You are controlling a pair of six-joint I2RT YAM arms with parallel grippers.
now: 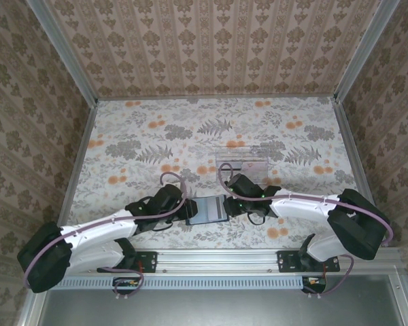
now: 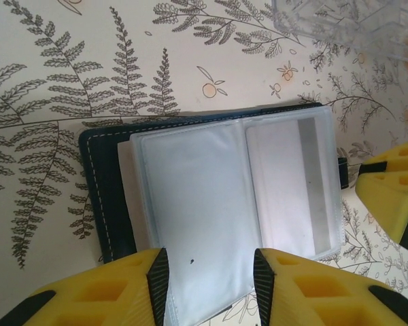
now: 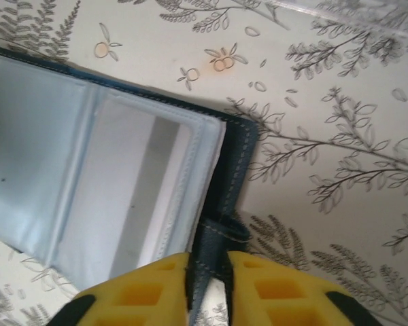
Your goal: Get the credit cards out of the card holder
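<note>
The card holder (image 1: 207, 209) lies open and flat on the floral table (image 1: 122, 136), toward 6 o'clock from the table centre, between the two grippers. The clear plastic tray (image 1: 243, 161) stands near it at 1 o'clock, not touching. The left gripper (image 1: 188, 212) is at the holder's 9 o'clock edge. In the left wrist view its fingers (image 2: 156, 275) stand apart, with the edge of the transparent sleeve (image 2: 190, 204) in the gap between them. The right gripper (image 1: 228, 204) is at the 3 o'clock edge, and its fingers are slightly apart over the small closure tab (image 3: 214, 234) of the card holder. A credit card (image 2: 285, 183) with a grey stripe is seated inside the sleeve pocket nearest the tab.
</note>
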